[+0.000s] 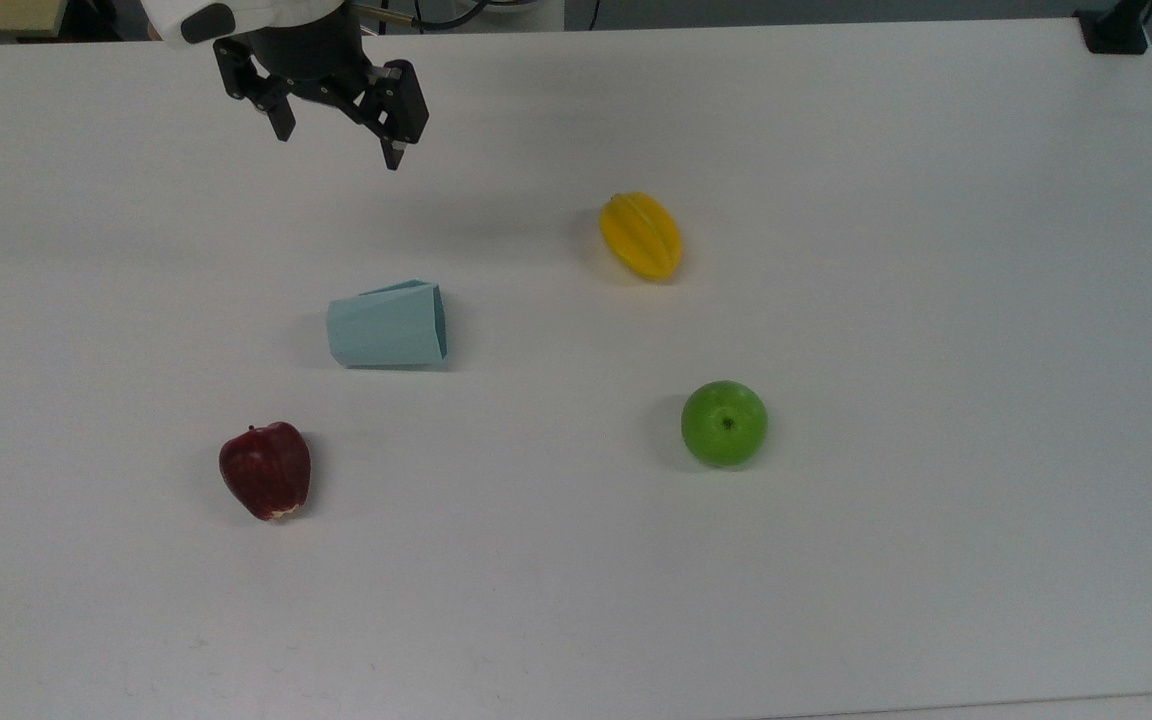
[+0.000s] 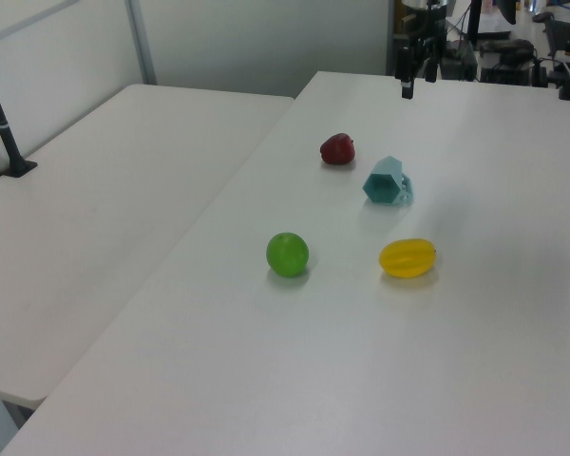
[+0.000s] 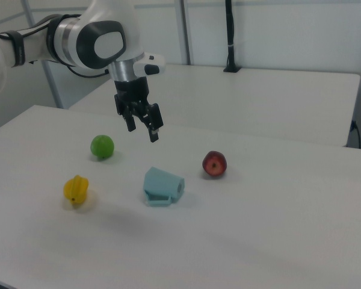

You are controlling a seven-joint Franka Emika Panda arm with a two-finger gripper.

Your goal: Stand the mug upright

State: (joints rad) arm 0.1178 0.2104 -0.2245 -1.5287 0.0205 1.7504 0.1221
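The mug (image 1: 388, 325) is a pale light-blue faceted cup lying on its side on the white table (image 1: 836, 560), its darker teal mouth facing the top view's right. It also shows in the left view (image 2: 388, 181) and in the right view (image 3: 162, 186), where its handle rests against the tabletop. My gripper (image 1: 338, 140) hangs open and empty above the table, up-left of the mug in the top view. In the right view the gripper (image 3: 142, 132) is well above the mug, and in the left view the gripper (image 2: 416, 84) is at the table's far end.
A red apple (image 1: 266, 470) lies below-left of the mug in the top view. A green apple (image 1: 724, 423) and a yellow star fruit (image 1: 642, 236) lie to its right. A black clamp post (image 1: 1116, 30) stands at the far right corner. A second table (image 2: 104, 218) adjoins.
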